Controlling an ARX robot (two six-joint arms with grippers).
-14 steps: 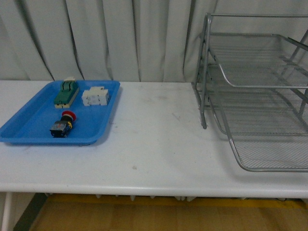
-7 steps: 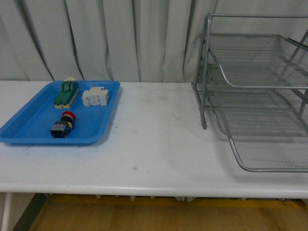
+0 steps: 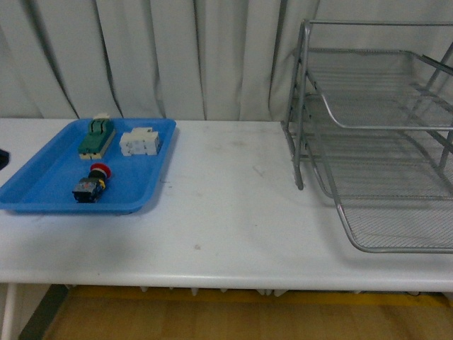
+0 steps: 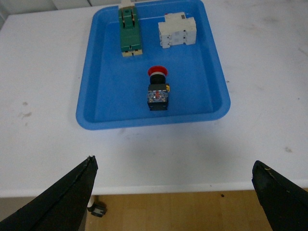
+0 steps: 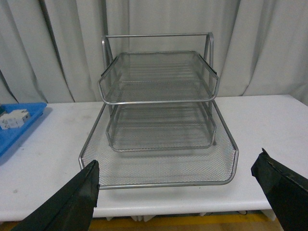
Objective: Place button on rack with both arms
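Note:
The button [image 3: 92,183] lies on its side in the blue tray [image 3: 42,185], red cap toward the curtain; the left wrist view shows the button [image 4: 158,88] in mid-tray. My left gripper [image 4: 174,166] hovers open over the table's front edge, short of the tray, with nothing between its fingers. The silver wire-mesh rack [image 3: 386,134] stands at the table's right, its three trays stacked. In the right wrist view the rack [image 5: 159,120] faces my right gripper [image 5: 175,168], which is open and empty in front of the lowest tray's rim.
A green block [image 3: 97,137] and a white block [image 3: 140,142] sit at the blue tray's far end. A white table [image 3: 226,205] carries everything, with grey curtains behind. A dark tip [image 3: 3,159] shows at the front view's left edge.
A dark tip has come into the front view at the left edge. The button, tray and rack have not moved.

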